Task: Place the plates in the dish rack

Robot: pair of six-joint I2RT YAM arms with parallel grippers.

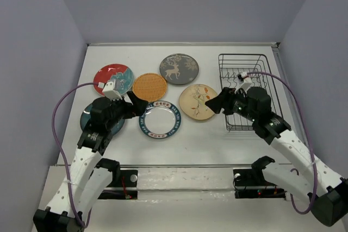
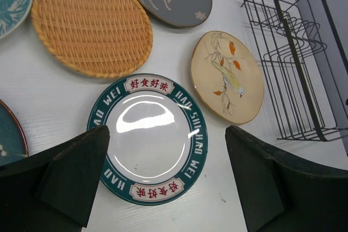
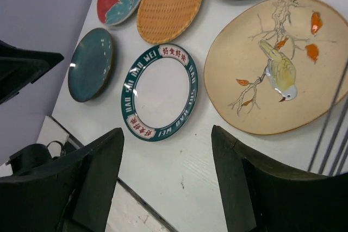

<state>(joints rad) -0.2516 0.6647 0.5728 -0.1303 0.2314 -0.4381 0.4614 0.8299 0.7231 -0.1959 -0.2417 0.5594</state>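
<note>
White worktop [image 1: 190,145] carried everything. At its 3 o'clock side sat the black wire dish rack [image 1: 244,55], with no plate in it. All six plates lay flat from the centre out to 9 o'clock:

- the grey deer plate [image 1: 179,69] at 12
- the red plate [image 1: 113,79] and orange woven plate [image 1: 149,86] toward 10
- the cream plate [image 1: 197,101] just beside the rack
- the blue-rimmed plate [image 1: 159,119] in the middle
- the dark teal plate [image 3: 91,64] at 8, partly under the left arm

With the plates flat and glossy, a rim would likely slip from the fingers. Both arms reaching for the middle could also collide.

The left gripper [image 1: 138,104] hung wide open and empty, with the blue-rimmed plate at its 4 o'clock. The right gripper [image 1: 215,104], partly open and empty, hovered at the cream plate's 3 o'clock edge.
</note>
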